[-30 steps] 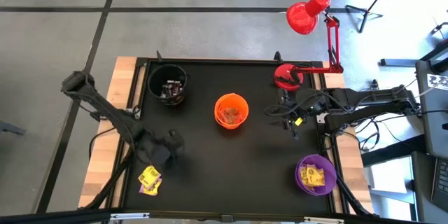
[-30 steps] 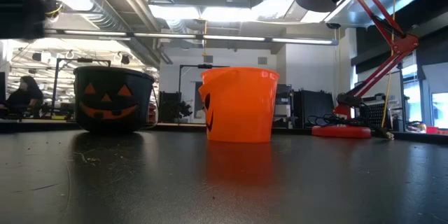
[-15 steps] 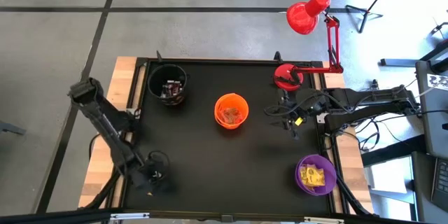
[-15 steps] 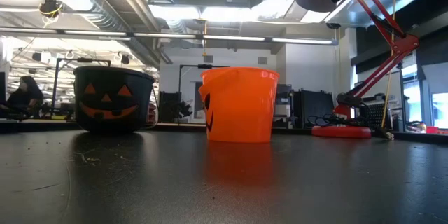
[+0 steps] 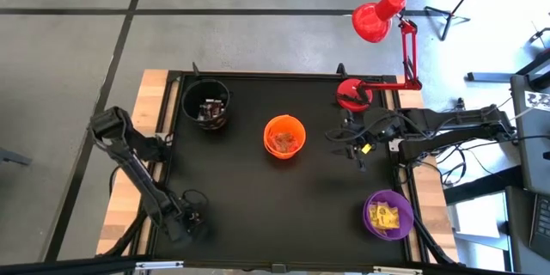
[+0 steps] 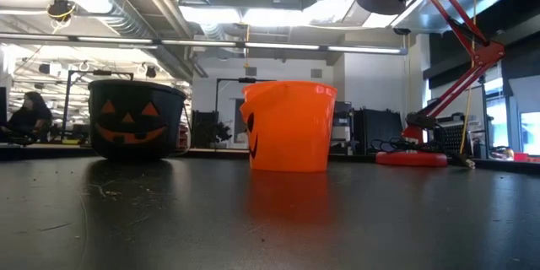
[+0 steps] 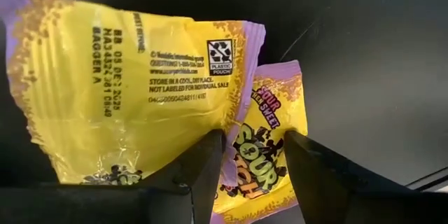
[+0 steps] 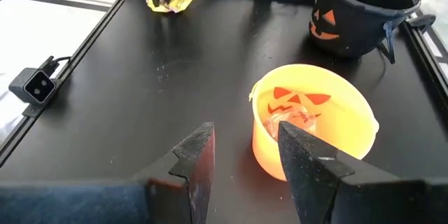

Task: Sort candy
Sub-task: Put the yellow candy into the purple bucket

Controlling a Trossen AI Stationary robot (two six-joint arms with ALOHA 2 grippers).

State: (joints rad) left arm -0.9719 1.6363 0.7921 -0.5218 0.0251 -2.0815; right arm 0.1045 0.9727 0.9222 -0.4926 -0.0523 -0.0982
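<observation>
Left jaws (image 7: 253, 164) dropped onto two yellow candy packets (image 7: 133, 98) — spread; right jaws (image 8: 241, 150) spread; three cups.

Through the left wrist camera I read "STORE IN A COOL DRY PLACE" and "PLASTIC POUCH" on the larger yellow candy pouch (image 7: 133, 91). The smaller pouch (image 7: 269, 140) beside it showed "SOUR" and "SWEET".

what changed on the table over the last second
The left arm swung toward the table's near left corner and came down over the yellow candy packets, which the high view showed uncovered a second ago. The left gripper now sits open with its fingers astride one packet; nothing is gripped yet. The right gripper stayed open and parked at the right edge. The black cup, orange cup and purple cup did not move.
</observation>
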